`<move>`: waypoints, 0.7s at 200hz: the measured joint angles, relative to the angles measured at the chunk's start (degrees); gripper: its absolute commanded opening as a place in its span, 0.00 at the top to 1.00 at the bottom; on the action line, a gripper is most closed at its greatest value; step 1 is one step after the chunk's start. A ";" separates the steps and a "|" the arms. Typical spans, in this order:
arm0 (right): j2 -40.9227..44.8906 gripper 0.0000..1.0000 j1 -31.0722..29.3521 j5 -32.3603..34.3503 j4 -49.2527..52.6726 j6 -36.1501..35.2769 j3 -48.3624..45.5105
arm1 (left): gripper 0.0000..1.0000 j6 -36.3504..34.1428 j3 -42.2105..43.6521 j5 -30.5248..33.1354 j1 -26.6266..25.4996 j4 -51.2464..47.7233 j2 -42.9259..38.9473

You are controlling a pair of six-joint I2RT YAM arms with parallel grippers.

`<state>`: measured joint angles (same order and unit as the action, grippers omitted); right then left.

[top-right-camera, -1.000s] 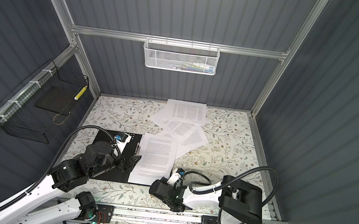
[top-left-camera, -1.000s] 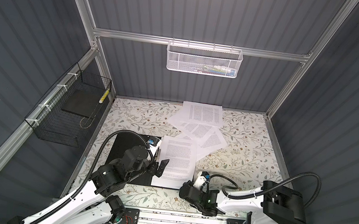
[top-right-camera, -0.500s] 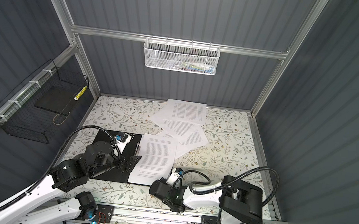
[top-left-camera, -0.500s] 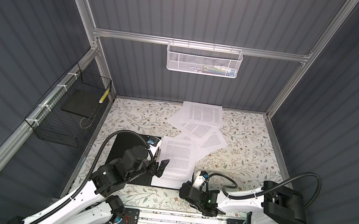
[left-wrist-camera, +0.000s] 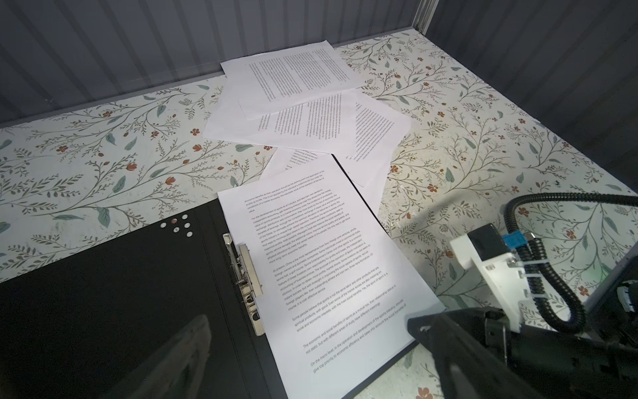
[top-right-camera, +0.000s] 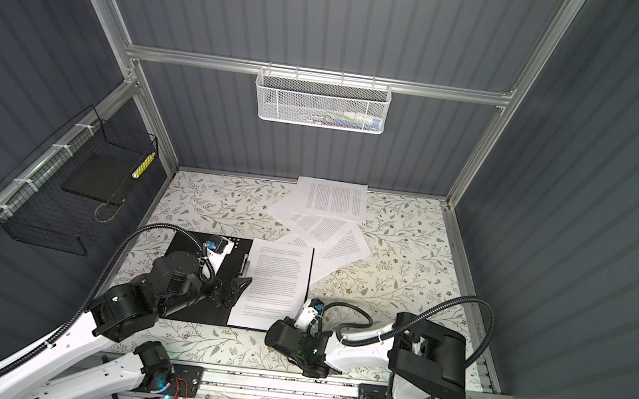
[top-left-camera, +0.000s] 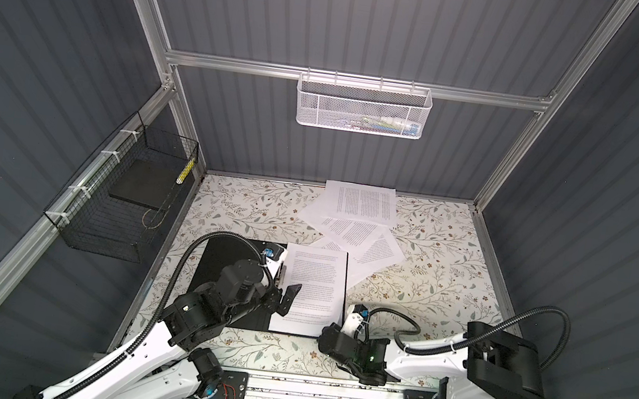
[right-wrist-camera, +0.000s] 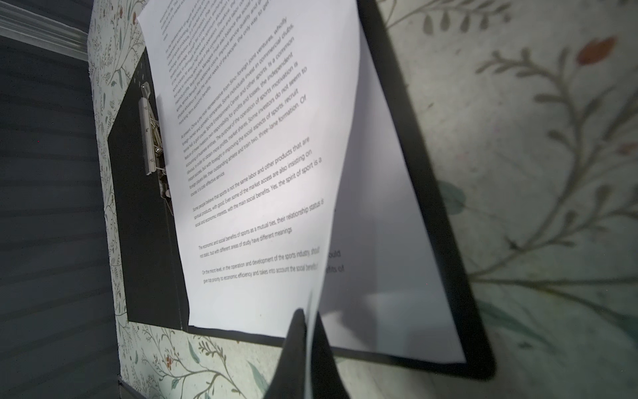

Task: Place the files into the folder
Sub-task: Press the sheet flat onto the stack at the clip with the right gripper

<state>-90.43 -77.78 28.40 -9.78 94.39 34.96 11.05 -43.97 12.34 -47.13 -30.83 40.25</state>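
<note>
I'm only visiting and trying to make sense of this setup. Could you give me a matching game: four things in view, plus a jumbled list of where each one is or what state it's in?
Things
1. left gripper
2. right gripper
3. folder
4. white mesh basket

Places and states
A. hangs high on the back wall
B. lies open on the table, black inside facing up
C. open, over the folder
D. shut on a corner of the top sheet in the folder

Pairs: 1-C, 2-D, 3-B, 4-A
</note>
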 measured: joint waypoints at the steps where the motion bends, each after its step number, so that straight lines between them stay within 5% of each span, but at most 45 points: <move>1: 0.00 1.00 -0.02 0.00 0.00 0.00 0.00 | 0.00 0.00 0.00 0.00 0.00 0.00 0.00; 140: 0.00 1.00 -0.81 -0.15 0.20 0.15 0.00 | 0.00 0.00 0.00 -0.42 0.00 0.00 0.00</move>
<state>-90.43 -78.59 28.25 -9.58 94.54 34.96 11.05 -43.97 11.92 -47.13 -30.83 40.25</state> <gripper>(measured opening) 0.046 0.998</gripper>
